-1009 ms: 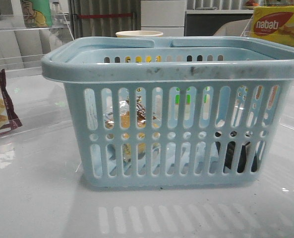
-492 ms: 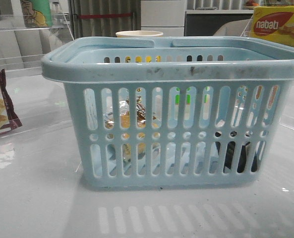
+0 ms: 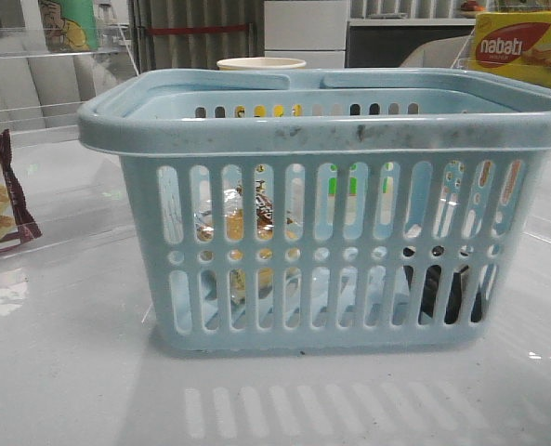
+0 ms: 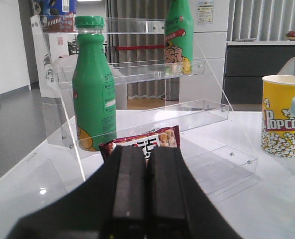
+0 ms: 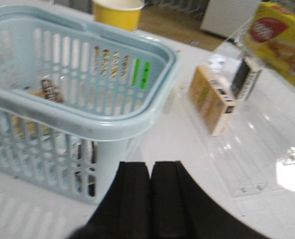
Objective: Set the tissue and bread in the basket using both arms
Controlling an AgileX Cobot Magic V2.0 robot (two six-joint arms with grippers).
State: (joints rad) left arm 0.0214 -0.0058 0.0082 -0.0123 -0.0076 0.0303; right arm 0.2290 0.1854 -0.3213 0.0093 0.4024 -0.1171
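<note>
Inside the light-blue basket (image 3: 326, 139) on the tabletop (image 3: 71, 372), the bagged bread (image 3: 242, 228) shows through the slots toward its left end, and the dark tissue pack (image 3: 442, 293) lies low at its right end. My left claw (image 4: 147, 191) is pressed together with nothing between the pads, facing a green bottle (image 4: 93, 84) and a popcorn cup (image 4: 281, 117). My right claw (image 5: 149, 199) is likewise together and empty, just beside the basket's corner.

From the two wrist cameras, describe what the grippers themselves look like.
Both look alike: the left gripper and the right gripper each show two flat, matte black rectangular fingers on black, outward-flaring bases. No cables or markings are visible in either view.
</note>
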